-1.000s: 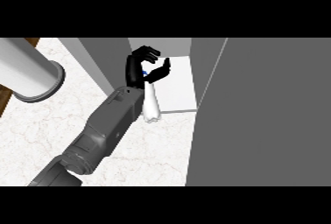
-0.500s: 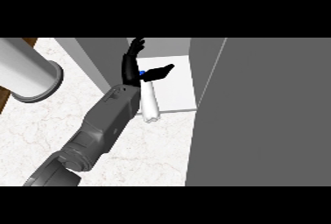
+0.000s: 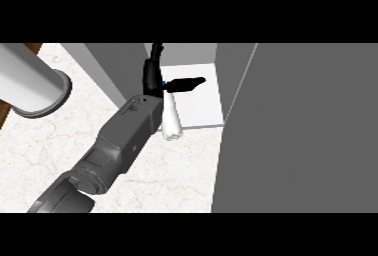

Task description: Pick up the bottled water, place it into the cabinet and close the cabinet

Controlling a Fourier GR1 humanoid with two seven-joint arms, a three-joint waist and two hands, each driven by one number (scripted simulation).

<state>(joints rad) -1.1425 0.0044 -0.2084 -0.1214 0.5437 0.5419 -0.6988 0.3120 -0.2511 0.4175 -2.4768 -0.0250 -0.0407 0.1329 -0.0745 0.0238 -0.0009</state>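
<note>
Bottled water (image 3: 172,122), one only, lies on the cabinet shelf (image 3: 201,105) just beneath the one left hand (image 3: 153,80), fingers straight, released.

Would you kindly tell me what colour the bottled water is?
White; the bottled water shows best in the head view, next to the left hand.

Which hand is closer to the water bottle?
Left. The left hand is right at the top end of the bottle, at the cabinet's opening, with its fingers straight. The right hand doesn't show in the picture at all.
</note>
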